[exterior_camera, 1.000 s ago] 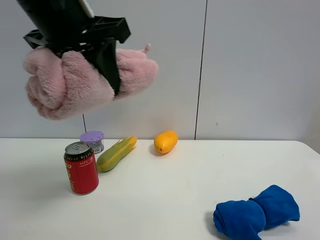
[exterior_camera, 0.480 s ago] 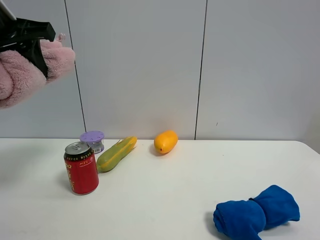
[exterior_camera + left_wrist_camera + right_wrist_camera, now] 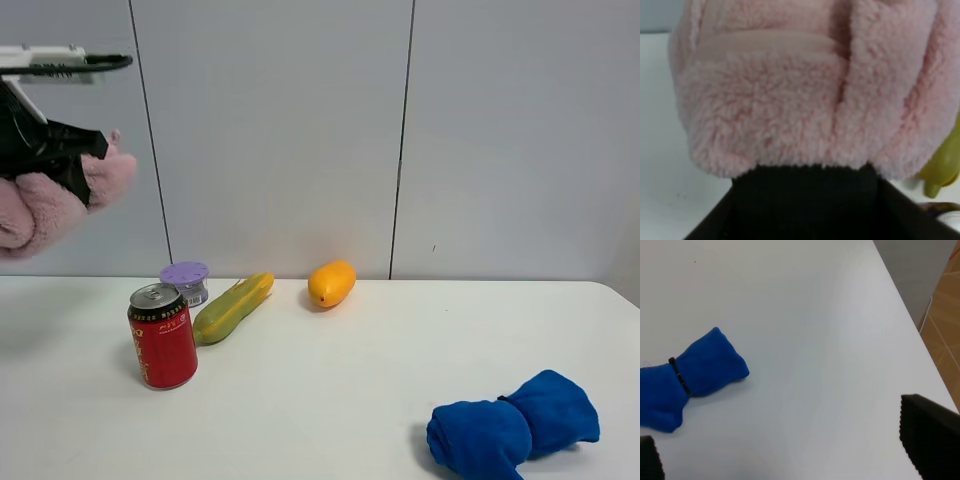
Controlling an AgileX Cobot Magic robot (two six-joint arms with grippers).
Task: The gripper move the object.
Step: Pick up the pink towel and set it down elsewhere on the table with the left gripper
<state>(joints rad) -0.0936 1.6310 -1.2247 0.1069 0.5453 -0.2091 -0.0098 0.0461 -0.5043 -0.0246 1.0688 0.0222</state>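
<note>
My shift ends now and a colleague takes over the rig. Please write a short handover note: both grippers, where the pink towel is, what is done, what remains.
The left gripper is shut on the pink towel, which it holds high above the table, at the far left of the exterior view, up and to the left of the red can.
The right gripper is open and empty, above the table near the blue towel.
Done: the pink towel is picked up and off the table.
Left: carry it to its place and set it down. The pictures do not show where that place is.
</note>
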